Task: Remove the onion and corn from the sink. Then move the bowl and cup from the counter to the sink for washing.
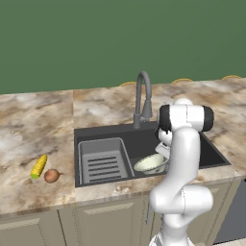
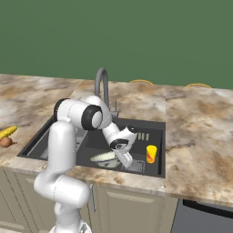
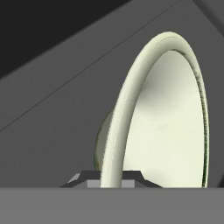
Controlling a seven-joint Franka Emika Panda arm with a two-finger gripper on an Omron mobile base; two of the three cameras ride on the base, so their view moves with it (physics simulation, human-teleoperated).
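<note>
While the arm bends down into the sink (image 1: 211, 149), the gripper (image 3: 110, 178) is nearly closed and pinches the rim of the bowl (image 3: 175, 131). In the hand view the rim runs between the two dark tips. The bowl (image 1: 151, 163) sits low in the sink, tipped a little, with its open side up. The cup (image 2: 151, 153) stands upright in the sink, near the bowl (image 2: 103, 157). The corn (image 1: 39, 166) lies on the counter (image 1: 29, 125), left of the sink, its long side slanting away, with the onion (image 1: 52, 176) just beside it.

bowl (image 1: 151, 163) and cup (image 2: 151, 153) in sink (image 1: 144, 139), corn (image 1: 39, 166) (beside onion (image 1: 51, 176)) on counter (image 1: 33, 125)
</note>
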